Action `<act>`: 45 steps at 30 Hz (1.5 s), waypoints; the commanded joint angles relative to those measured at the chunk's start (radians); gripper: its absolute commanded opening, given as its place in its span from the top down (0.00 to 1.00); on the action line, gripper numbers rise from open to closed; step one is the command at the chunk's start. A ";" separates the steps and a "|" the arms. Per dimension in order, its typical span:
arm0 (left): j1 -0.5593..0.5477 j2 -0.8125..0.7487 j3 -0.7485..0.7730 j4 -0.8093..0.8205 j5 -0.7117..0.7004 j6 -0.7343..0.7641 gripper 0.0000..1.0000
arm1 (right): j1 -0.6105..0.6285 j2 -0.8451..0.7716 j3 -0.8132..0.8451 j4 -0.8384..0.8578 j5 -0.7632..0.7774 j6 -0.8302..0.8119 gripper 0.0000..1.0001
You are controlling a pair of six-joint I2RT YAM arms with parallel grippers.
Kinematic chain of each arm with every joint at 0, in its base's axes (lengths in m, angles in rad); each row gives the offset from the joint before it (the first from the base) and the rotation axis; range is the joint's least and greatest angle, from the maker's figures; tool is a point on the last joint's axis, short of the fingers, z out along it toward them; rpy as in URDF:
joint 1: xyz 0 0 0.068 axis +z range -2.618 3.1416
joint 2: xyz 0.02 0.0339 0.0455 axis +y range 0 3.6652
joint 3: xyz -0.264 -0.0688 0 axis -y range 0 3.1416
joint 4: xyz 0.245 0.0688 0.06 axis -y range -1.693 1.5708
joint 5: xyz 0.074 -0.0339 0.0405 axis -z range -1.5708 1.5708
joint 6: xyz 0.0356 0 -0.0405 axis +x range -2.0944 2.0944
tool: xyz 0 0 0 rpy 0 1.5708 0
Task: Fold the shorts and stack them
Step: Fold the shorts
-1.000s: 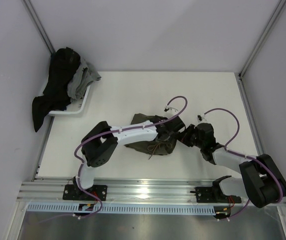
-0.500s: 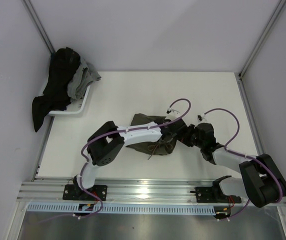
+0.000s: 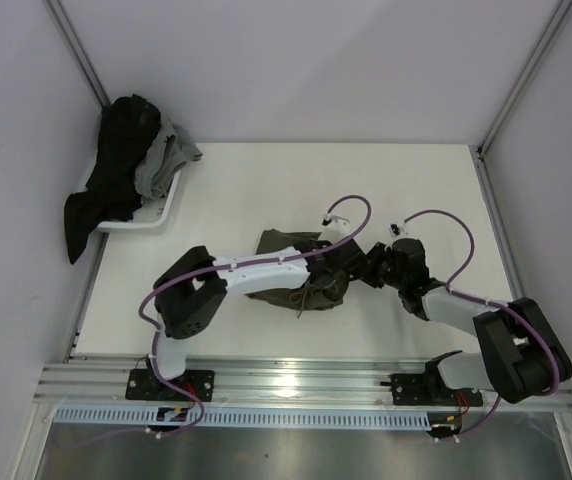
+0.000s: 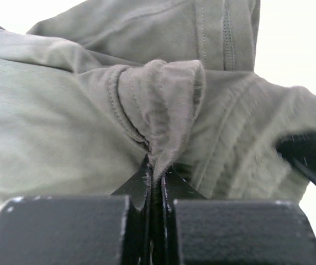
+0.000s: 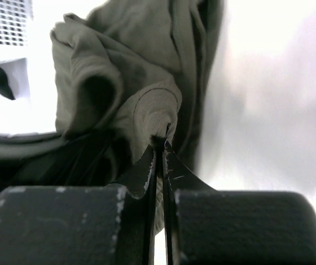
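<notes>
Olive-green cloth is sitting in a crumpled heap near the middle of the white table (image 3: 266, 180), a little toward the near edge. Those are the shorts (image 3: 284, 243), lying under the left forearm and between the two arms. The left gripper (image 4: 157, 175) is pinching a rolled fold of seamed fabric, fingers pressed together on it, with the rest of the shorts bulging away just in front of the tips. The right gripper (image 5: 161, 144) is nipping a thin ridge of the same cloth, its jaws squeezed to a sliver, the fabric hanging and folding beyond them. From above, both grippers are working close beside each other at the heap's right end. A brownish drawstring (image 3: 311, 297) is trailing out at the near side. Over in the far left corner, a white tray (image 3: 161, 215) is carrying dark and grey garments (image 3: 116, 160), some spilling over its edge.
</notes>
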 commanded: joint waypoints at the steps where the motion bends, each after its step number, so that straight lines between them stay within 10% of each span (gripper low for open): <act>1: -0.002 -0.139 -0.030 -0.020 -0.077 -0.041 1.00 | -0.007 0.034 0.091 0.050 -0.039 -0.023 1.00; 13: -0.017 -0.288 -0.114 -0.064 -0.179 -0.096 1.00 | 0.072 0.281 0.362 0.082 -0.145 -0.024 1.00; 29: -0.038 -0.115 0.007 -0.172 -0.265 -0.151 1.00 | 0.034 0.570 0.465 0.134 -0.185 -0.062 1.00; 45: -0.046 -0.110 0.095 -0.307 -0.377 -0.285 1.00 | 0.031 0.564 0.499 0.085 -0.133 -0.128 1.00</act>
